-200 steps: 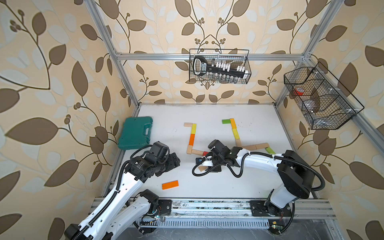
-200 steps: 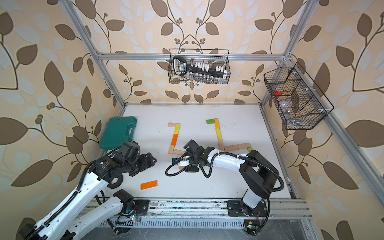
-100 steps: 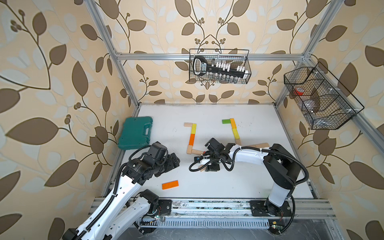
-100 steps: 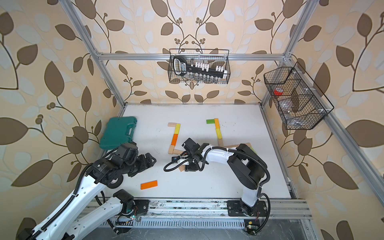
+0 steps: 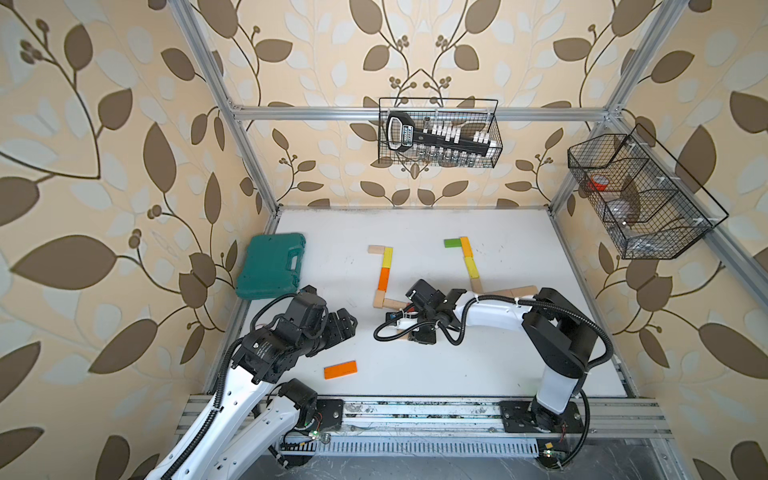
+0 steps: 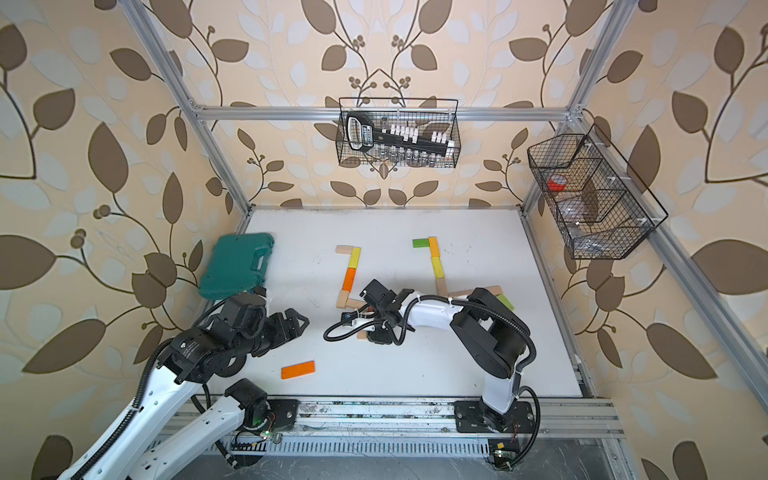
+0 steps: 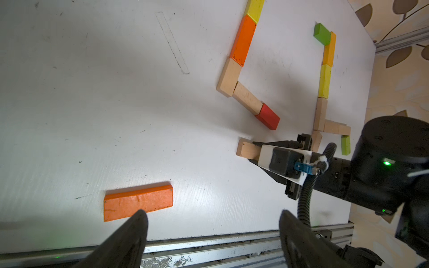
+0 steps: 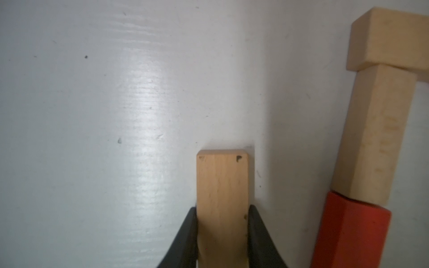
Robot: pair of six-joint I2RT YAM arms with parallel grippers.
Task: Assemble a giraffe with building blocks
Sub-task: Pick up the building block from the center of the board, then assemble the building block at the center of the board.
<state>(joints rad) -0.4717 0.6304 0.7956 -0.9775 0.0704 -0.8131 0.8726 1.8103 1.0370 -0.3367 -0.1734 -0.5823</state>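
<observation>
On the white table [image 5: 415, 374] the building blocks lie flat in two bent lines. One line runs from a beige block through yellow and orange [image 5: 384, 278] to a red block [image 7: 267, 116]. The other begins at a green block [image 5: 452, 242]. My right gripper [image 8: 222, 208] is shut on a beige block [image 8: 222, 181] at table level, beside the red block [image 8: 350, 232]. A loose orange block [image 5: 340, 369] lies near the front edge. My left gripper [image 7: 212, 215] hangs open and empty just behind it.
A green plastic case [image 5: 272, 266] lies at the table's left edge. One wire basket [image 5: 438, 133] hangs on the back wall and another [image 5: 640, 195] on the right wall. An aluminium rail [image 5: 415, 411] runs along the front.
My right gripper has closed on the beige block, and the right arm has folded in closer to it. The left arm has barely moved.
</observation>
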